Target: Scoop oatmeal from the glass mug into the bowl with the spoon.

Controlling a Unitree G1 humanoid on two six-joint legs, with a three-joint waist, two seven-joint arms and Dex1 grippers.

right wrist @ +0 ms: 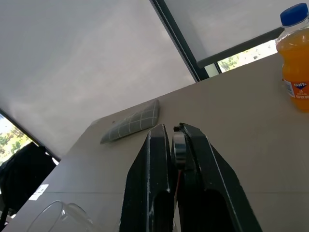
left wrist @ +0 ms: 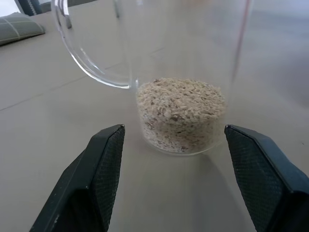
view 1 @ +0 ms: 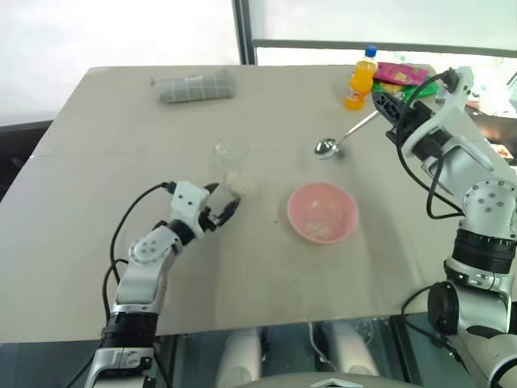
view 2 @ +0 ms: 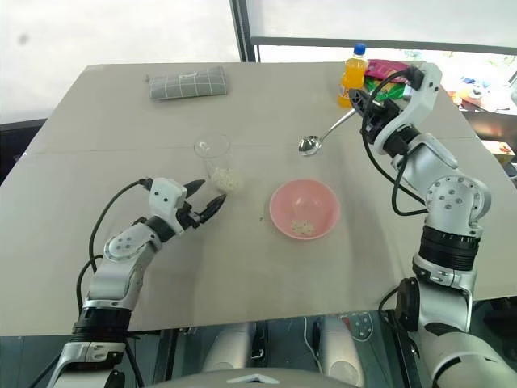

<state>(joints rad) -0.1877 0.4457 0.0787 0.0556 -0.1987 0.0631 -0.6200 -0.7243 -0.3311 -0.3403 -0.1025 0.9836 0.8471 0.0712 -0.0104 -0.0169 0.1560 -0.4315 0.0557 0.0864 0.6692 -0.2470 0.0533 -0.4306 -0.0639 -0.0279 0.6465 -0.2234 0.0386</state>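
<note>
Mug [left wrist: 181, 72] sits dead ahead between my open left claw's [view 1: 224, 212] fingers; right claw [view 1: 386, 105] grips spoon [view 1: 343, 136] beyond bowl [view 1: 322, 212].

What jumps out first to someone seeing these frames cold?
Probably the spoon, held up over the table beyond the pink bowl, its handle clamped in the right gripper. Next, the glass mug with oatmeal in its bottom, right in front of the left gripper, whose jaws stand open on either side of it. The orange drink bottle at the far edge adds colour.
</note>
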